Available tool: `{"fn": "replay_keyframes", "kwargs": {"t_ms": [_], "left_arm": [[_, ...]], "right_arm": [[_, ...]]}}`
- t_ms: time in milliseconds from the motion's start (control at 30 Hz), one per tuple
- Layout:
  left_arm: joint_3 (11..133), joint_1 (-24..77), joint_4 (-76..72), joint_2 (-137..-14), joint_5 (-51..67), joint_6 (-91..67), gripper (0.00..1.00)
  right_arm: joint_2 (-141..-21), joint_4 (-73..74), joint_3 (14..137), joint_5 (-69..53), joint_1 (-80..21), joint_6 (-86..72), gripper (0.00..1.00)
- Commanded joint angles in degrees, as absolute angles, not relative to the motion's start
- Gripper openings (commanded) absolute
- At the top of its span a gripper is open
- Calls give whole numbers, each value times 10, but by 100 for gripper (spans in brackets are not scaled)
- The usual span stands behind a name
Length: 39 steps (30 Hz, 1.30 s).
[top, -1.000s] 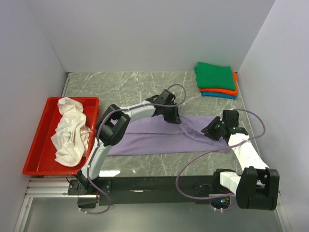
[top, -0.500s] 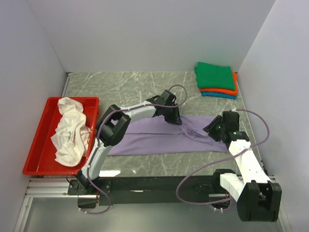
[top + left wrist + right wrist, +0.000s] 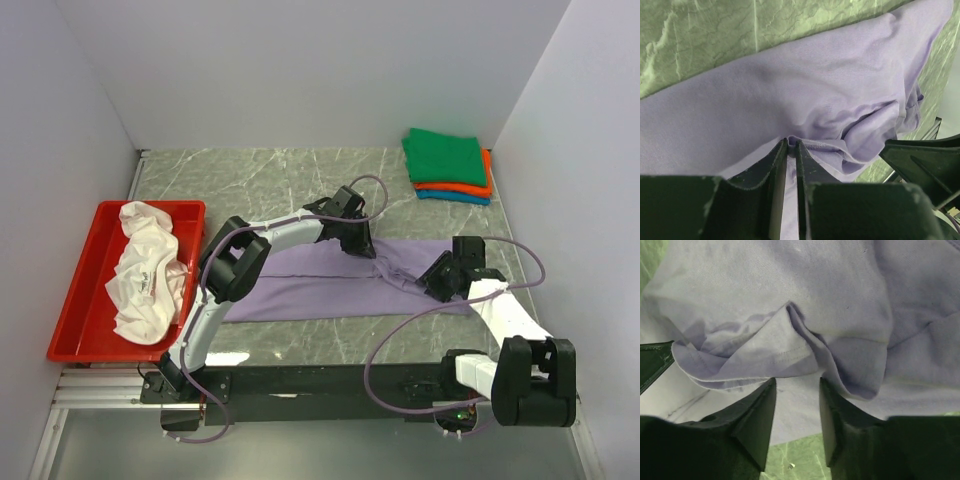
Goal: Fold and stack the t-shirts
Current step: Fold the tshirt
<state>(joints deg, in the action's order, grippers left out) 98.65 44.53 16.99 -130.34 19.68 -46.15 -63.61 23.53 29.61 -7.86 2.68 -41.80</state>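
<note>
Right pincer (image 3: 796,385) closer, over lavender shirt (image 3: 790,300).

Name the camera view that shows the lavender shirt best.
Top external: the whole lavender shirt lies spread across the table. The left wrist view shows only a fold pinched by the left gripper; the right wrist view only a bunched edge before the open right gripper.
</note>
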Motion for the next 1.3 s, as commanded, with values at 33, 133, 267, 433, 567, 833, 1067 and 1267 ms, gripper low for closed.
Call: {"fn": "replay_keyframes", "kwargs": {"t_ms": [33,133,267,433,567,833,1067,1267], "left_arm": [[990,442,149,-1278,210,-451,17],[989,441,147,-1277,210,-449,18],[992,441,151,-1276,210,-445,18],[994,441,156,-1271,207,-441,17],[994,439,157,-1270,207,-440,16],[984,436,157,-1251,203,-435,13],[980,433,154,-1254,212,-434,12],[973,433,149,-1252,214,-436,12]], "right_arm": [[-649,206,314,-77,35,-425,44],[-651,207,325,-77,39,-425,37],[-657,214,347,-75,44,-420,16],[-684,220,393,-70,47,-414,0],[-713,217,429,-83,47,-405,0],[-780,215,482,-97,47,-393,0],[-695,243,434,-75,48,-389,32],[-619,273,388,-74,63,-390,39]]}}
